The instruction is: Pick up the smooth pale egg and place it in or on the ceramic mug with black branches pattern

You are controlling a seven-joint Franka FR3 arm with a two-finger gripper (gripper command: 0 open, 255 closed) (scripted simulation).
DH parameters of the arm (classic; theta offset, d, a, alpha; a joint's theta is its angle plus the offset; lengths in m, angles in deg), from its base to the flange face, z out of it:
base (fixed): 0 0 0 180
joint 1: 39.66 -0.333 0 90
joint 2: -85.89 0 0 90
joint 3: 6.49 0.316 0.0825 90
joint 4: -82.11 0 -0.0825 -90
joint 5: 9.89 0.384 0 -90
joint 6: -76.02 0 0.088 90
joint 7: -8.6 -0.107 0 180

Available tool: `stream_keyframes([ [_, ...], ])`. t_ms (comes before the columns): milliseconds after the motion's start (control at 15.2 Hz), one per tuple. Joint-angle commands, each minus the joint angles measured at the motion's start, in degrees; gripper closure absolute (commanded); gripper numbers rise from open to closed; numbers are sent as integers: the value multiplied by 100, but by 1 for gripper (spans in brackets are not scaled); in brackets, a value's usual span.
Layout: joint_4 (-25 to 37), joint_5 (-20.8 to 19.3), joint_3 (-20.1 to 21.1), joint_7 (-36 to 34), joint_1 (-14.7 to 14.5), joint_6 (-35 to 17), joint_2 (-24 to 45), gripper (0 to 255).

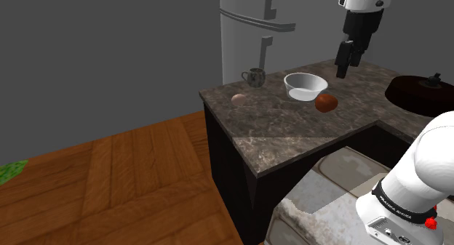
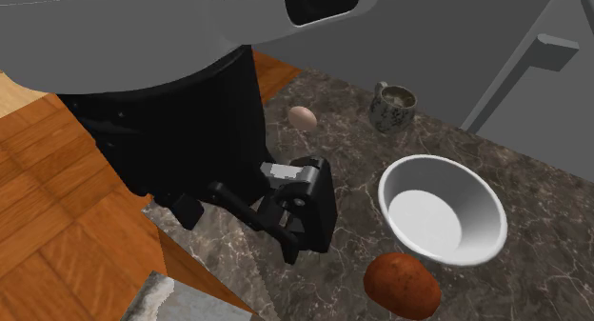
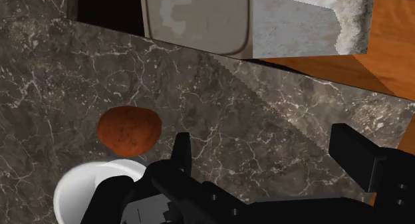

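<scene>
Starting at the stand (image 1: 327, 196), a pale box with worn edges, the white arm (image 1: 416, 171) rises and reaches out over a dark, veined stone counter (image 1: 291, 138). The gripper (image 3: 263, 137) hangs above the counter. In the wrist view its two black fingers (image 3: 181, 149) stand well apart, with bare stone between them.

A reddish-brown rounded object (image 1: 327, 102) lies toward the counter's middle, just beside one finger in the wrist view. Just beyond it stands a white bowl (image 1: 305, 86), upright, close to the object; contact cannot be determined. In the shoulder view the gripper hangs to the right of the bowl and above it.

The egg (image 1: 239, 99), pale tan and smooth, lies on the counter close to the edge on the shoulder view's left, the edge that borders the wooden floor (image 1: 109, 185). It sits toward the far corner of that edge, well apart from the gripper, with the bowl between the two.

The mug (image 1: 255, 77), grey with a dark pattern, stands upright beyond the egg, near the counter's far edge, with its handle on the shoulder view's left. Mug and egg are near each other but apart.

A grey refrigerator (image 1: 247, 25) rises behind the mug. A dark round item (image 1: 422, 91) sits on the counter at the shoulder view's right edge.
</scene>
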Motion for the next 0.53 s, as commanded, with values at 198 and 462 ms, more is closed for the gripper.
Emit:
stream_keyframes([
  [198, 20, -73, 58, 24, -76, -555, 541, 0],
  [462, 154, -189, 143, 40, -159, -1241, 1318, 0],
])
